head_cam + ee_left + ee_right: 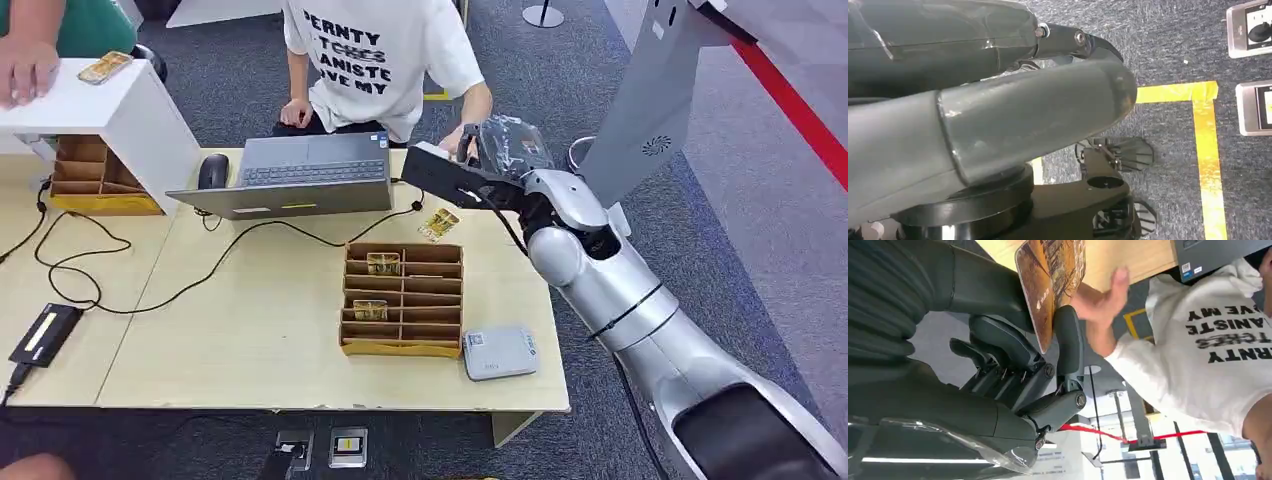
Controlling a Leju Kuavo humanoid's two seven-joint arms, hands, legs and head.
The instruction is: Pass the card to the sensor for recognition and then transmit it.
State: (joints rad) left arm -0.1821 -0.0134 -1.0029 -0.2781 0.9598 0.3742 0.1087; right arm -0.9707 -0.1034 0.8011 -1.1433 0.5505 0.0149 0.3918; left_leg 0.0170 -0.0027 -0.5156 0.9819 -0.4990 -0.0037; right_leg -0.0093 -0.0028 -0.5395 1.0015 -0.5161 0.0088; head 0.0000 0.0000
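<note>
Right wrist view: robot hand [1013, 355] pinching card [1050, 285].

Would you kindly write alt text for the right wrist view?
The robot's right hand pinches an orange patterned card upright, and a person's hand in a white printed T-shirt reaches toward it beside the wooden table.

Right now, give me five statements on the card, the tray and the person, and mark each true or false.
1. The right hand holds a card. True.
2. The person's hand is at that card. True.
3. The laptop is shut. False: it is open.
4. The tray holds no cards. False: two lie in it.
5. A loose card lies on the table between tray and laptop. True.
</note>
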